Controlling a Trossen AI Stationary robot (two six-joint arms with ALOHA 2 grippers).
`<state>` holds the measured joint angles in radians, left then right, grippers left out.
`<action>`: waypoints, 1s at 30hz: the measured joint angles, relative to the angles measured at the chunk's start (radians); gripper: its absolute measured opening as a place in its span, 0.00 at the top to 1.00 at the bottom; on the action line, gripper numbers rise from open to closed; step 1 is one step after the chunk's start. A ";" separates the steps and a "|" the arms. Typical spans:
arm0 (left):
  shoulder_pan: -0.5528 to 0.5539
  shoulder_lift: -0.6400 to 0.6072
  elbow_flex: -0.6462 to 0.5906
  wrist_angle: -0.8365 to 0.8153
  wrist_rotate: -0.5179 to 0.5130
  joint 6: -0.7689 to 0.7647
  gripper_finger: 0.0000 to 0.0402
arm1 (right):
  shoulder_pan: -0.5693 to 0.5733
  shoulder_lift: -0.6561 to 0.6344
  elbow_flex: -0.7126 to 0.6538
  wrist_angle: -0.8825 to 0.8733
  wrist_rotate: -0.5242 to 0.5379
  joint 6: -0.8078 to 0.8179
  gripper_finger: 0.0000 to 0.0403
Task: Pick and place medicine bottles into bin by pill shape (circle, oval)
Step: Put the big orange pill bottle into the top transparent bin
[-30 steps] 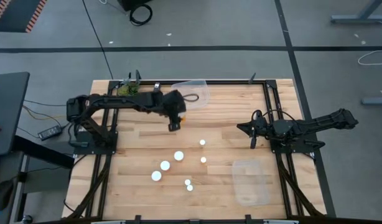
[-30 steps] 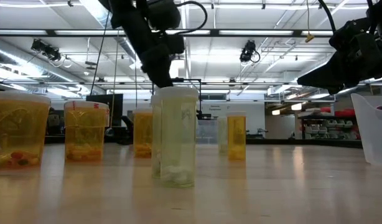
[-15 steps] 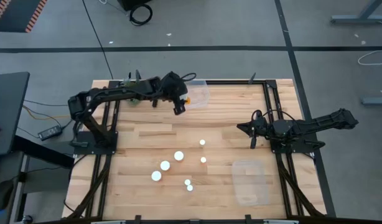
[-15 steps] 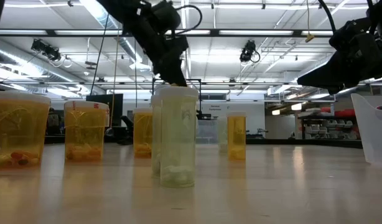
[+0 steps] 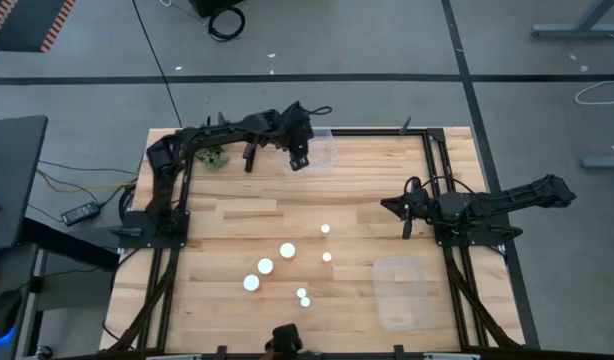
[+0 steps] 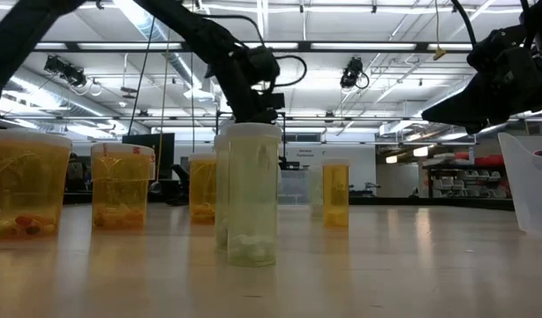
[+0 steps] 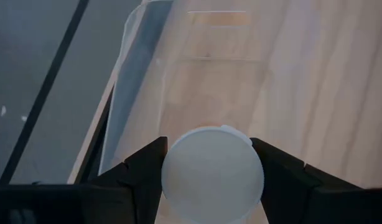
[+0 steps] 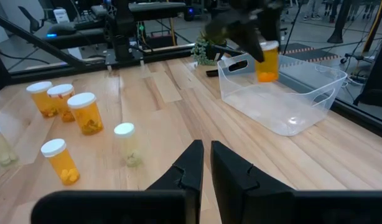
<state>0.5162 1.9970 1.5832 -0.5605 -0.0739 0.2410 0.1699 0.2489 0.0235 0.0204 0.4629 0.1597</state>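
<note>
My left fingers (image 7: pixel 211 180) are clamped on an orange medicine bottle (image 8: pixel 267 65) with a white cap (image 7: pixel 213 171), one finger on each side of the cap, and I hold it in the air above the clear bin (image 5: pixel 320 152) at the far edge of the tabletop (image 5: pixel 227 210). That bin sits just beside my left arm's reach, its bottom bare wood seen through the plastic. Nearer the middle of the tabletop stand the other medicine bottles (image 5: pixel 287 250), seven white caps in a loose cluster, orange ones and pale ones mixed, all upright and apart from each other. Further right, a second clear bin (image 5: pixel 401 290) rests near the front edge, well apart from the cluster. My right fingers (image 8: pixel 204 163) are pressed together, holding nothing, hanging over bare wood on the right side, between the two bins.
</note>
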 joint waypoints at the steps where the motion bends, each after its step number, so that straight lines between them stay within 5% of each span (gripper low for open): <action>1: 0.004 0.019 0.026 -0.018 0.000 0.002 0.45 | 0.000 0.000 0.000 0.000 0.000 0.000 0.91; 9: 0.011 0.115 0.152 -0.092 0.000 0.033 0.44 | 0.000 0.000 0.000 -0.002 0.000 0.000 0.91; 30: 0.009 0.127 0.145 0.083 0.071 -0.001 0.46 | 0.000 0.000 0.000 -0.003 0.000 0.000 0.91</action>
<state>0.5255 2.1241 1.7279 -0.4771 -0.0033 0.2404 0.1696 0.2493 0.0235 0.0177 0.4629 0.1600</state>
